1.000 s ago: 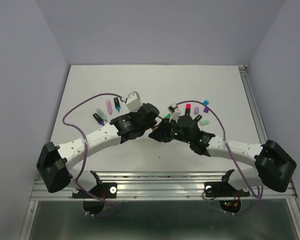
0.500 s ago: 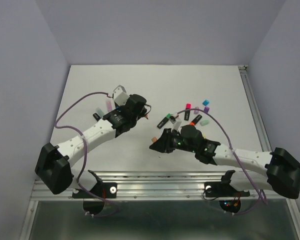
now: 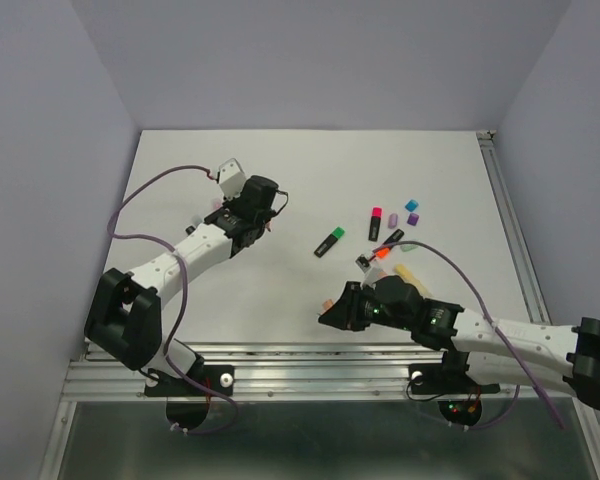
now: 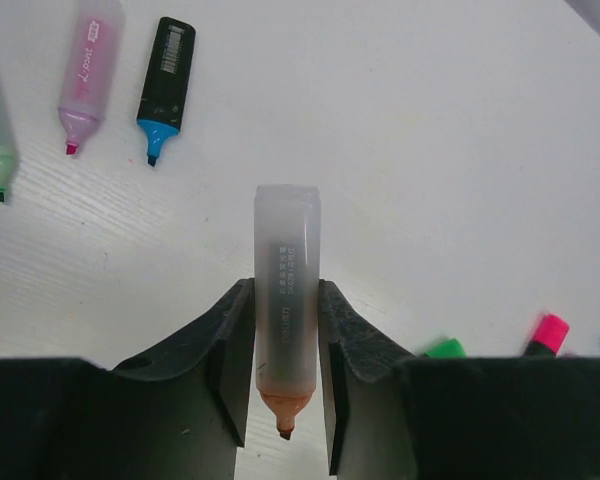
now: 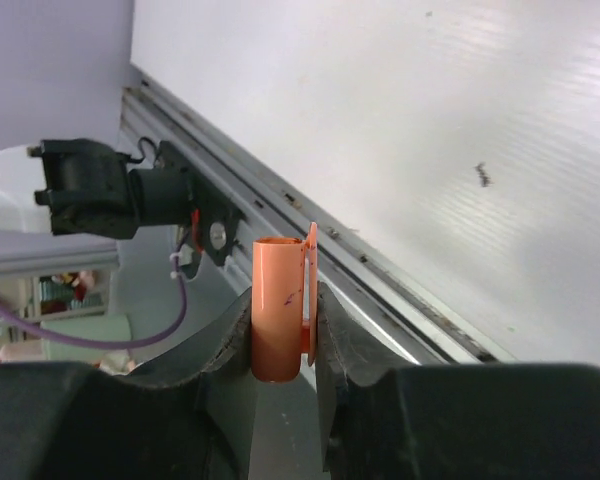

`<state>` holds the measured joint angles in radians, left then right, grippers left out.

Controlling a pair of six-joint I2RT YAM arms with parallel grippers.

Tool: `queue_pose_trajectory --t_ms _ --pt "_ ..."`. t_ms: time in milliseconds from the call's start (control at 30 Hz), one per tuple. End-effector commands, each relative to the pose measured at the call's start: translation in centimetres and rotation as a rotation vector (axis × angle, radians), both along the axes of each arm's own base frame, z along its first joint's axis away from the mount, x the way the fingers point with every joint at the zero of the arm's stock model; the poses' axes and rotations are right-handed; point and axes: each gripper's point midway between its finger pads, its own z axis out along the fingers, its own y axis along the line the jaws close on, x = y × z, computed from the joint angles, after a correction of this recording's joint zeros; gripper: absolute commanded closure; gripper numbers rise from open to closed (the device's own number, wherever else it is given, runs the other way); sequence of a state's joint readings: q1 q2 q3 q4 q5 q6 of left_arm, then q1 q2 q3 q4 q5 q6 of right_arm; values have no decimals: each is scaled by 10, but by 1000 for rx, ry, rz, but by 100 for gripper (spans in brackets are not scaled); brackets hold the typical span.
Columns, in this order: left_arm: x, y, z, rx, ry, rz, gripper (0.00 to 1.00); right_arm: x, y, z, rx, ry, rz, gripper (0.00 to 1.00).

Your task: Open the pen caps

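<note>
The two arms have drawn apart since the earlier view, where their grippers met at mid-table; the cap has come off in that pull. The orange cap (image 5: pixel 278 315) now sits pinched in the right gripper (image 5: pixel 284 300), whose jaws are closed tight on its sides. Its long axis runs crosswise to the fingers, open mouth pointing up. The pale barrel (image 4: pixel 286 250) it belonged to is clamped likewise in the left gripper (image 4: pixel 285 300), orange nib pointing down, held above the table's far-left part.

The right arm alone has the cap, low over the near edge by the aluminium rail (image 5: pixel 400 300). The loose caps (image 3: pixel 411 205) already off lie farther back and to its right, so putting this one down probably means carrying it back over the board. Beside the left gripper lie a pink highlighter (image 4: pixel 85 75) and a blue-tipped black one (image 4: pixel 166 85), both uncapped. The white table (image 3: pixel 280 160) is flat and matt, walled by plain lilac panels (image 3: pixel 40 150).
</note>
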<state>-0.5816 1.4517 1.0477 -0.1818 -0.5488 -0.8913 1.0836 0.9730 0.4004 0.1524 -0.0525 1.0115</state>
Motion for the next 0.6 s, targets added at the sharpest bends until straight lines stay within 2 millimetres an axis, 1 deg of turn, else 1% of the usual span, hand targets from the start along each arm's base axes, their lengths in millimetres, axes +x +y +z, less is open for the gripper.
queue_pose_trajectory --t_ms 0,33,67,100,133,200,233,267,333,367,433,500,567 --pt "-2 18 -6 149 50 -74 100 38 -20 10 -79 -70 -163 99" --pt "-2 31 -14 171 75 -46 100 42 -24 9 -88 -71 -177 99" --pt "-4 37 -24 190 108 -44 100 48 -33 1 -122 -57 -201 99" --pt "-8 40 -34 194 138 -50 100 51 -37 -3 -134 -47 -211 99" --pt "-6 51 -39 203 156 -31 100 53 -39 -7 -142 -37 -217 99" --pt "-9 61 -53 220 188 -14 100 59 -46 -13 -158 -28 -240 99" --pt "-8 65 -57 226 195 -9 100 60 -47 -16 -166 -24 -247 99" --pt "-5 73 -61 238 206 -7 100 61 -49 -17 -172 -22 -254 99" --pt "-3 76 -75 232 243 -6 100 65 -54 -21 -188 -22 -278 99" --pt "-2 84 -84 233 271 14 100 67 -57 -24 -198 -19 -287 99" --pt "0 92 -95 246 294 38 100 68 -60 -26 -206 -16 -299 99" --pt "-2 102 -112 267 354 63 100 68 -64 -30 -215 -9 -309 99" --pt "-2 106 -117 278 379 78 100 67 -68 -34 -223 -3 -317 99"
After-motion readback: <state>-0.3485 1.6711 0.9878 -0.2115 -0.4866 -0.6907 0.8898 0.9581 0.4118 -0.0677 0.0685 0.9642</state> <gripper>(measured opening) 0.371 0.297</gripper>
